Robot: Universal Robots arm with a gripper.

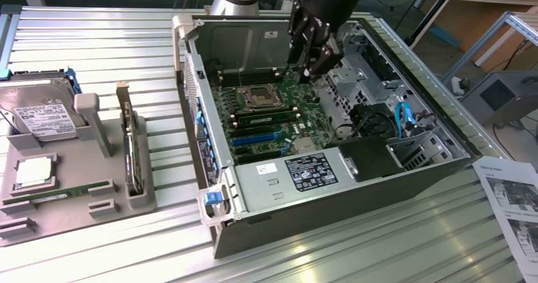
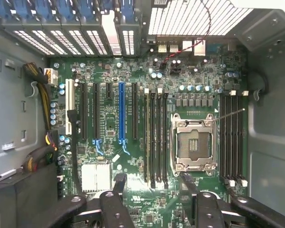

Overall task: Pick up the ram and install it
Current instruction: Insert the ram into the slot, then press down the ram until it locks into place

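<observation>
The ram [image 1: 63, 192], a thin green stick, lies flat in a slot of the grey holder tray [image 1: 118, 215] at the exterior view's left, far from the arm. My gripper [image 1: 306, 74] hangs inside the open computer case [image 1: 353, 182], just above the motherboard [image 1: 269, 116]. In the wrist view the gripper [image 2: 153, 180] is open with nothing between its black fingers [image 2: 119, 183]. Beneath it lie the motherboard's long black memory slots [image 2: 156, 137] and the empty processor socket [image 2: 194, 142]. More memory slots [image 2: 232, 137] run on the socket's other side.
The tray also carries a hard drive [image 1: 42, 116], a square silver processor chip [image 1: 32, 171] and an upright expansion card [image 1: 131, 160]. Inside the case are a drive cage [image 1: 370, 157], blue cables [image 1: 402, 116] and a blue card slot [image 2: 121, 114]. A paper sheet [image 1: 513, 201] lies at the exterior view's right.
</observation>
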